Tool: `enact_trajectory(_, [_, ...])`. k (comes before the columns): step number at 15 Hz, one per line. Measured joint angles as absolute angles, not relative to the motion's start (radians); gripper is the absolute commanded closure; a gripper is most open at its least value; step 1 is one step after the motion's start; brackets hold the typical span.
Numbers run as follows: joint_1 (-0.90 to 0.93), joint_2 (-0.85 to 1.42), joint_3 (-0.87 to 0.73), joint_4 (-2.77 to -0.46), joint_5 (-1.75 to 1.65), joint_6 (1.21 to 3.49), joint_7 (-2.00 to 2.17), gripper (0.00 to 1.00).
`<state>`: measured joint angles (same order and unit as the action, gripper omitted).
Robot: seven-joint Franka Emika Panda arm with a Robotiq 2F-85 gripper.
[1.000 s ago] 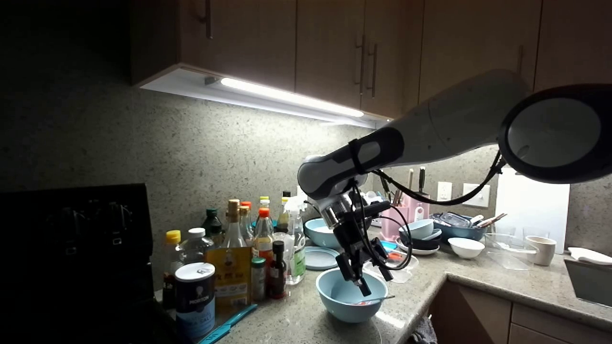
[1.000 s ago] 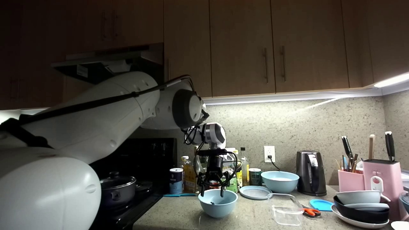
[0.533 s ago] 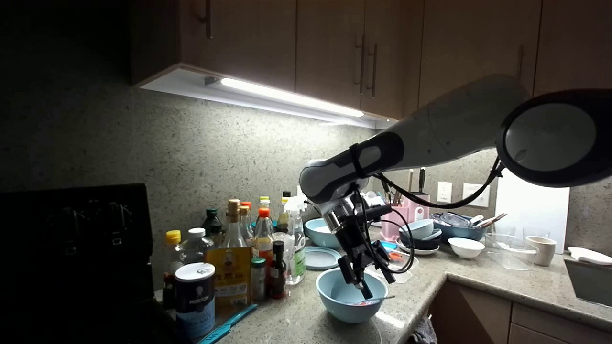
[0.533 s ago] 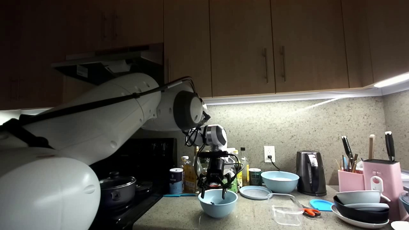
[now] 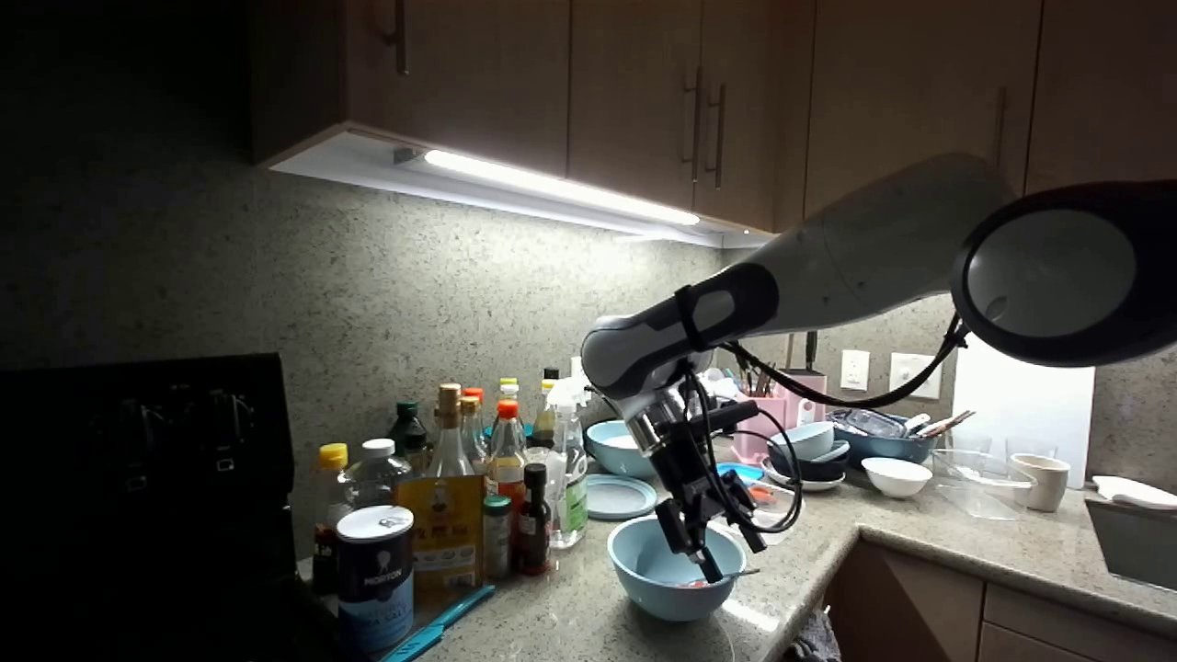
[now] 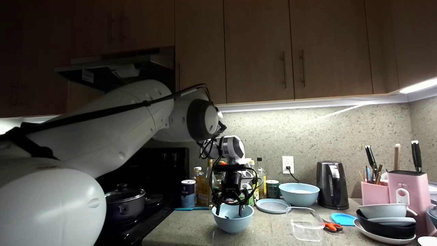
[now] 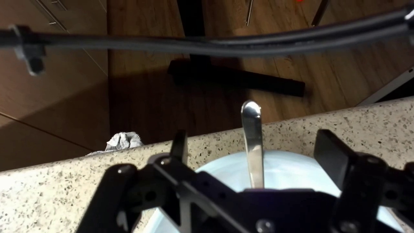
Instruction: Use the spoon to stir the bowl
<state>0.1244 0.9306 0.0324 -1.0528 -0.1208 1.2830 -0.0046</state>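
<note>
The light blue bowl (image 5: pixel 676 599) stands upright on the speckled counter near its front edge. A metal spoon (image 7: pixel 254 142) leans in it, its handle sticking out over the rim; its lower part is covered by the gripper body in the wrist view. Just above the bowl, my gripper (image 7: pixel 254 138) is open, one finger on each side of the spoon handle, with gaps on both sides. In both exterior views the fingertips hang around rim height, with the gripper (image 6: pixel 229 210) tilted in the view from the side (image 5: pixel 734 557).
Left of the bowl stand a salt canister (image 5: pixel 375 588), several bottles and a teal utensil (image 5: pixel 441 625). Behind it lies a pale blue plate (image 6: pixel 273 206). A clear container (image 6: pixel 307 225) and orange-handled scissors (image 6: pixel 332 227) lie to its right. The counter edge (image 7: pixel 213 136) runs close by.
My gripper has come down toward the bowl and shifted slightly right in both exterior views, the fingers staying open. The bowl and spoon have kept their places.
</note>
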Motion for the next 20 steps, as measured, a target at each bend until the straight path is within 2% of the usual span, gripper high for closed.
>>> enact_trajectory(1, [0.122, 0.933, 0.034, -1.053, -0.12, 1.282, -0.006, 0.0])
enact_trajectory(2, [0.121, 0.935, 0.036, -1.053, -0.12, 1.282, -0.009, 0.25])
enact_trajectory(3, [0.12, 0.938, 0.036, -1.053, -0.119, 1.282, -0.013, 0.26])
enact_trajectory(14, [0.119, 0.944, 0.038, -1.053, -0.118, 1.281, -0.034, 0.98])
enact_trajectory(15, [0.119, 0.944, 0.038, -1.053, -0.118, 1.281, -0.034, 1.0])
enact_trajectory(17, [0.119, 0.944, 0.039, -1.053, -0.118, 1.28, -0.034, 0.96])
enact_trajectory(20, [0.119, 0.944, 0.039, -1.053, -0.118, 1.28, -0.034, 0.96])
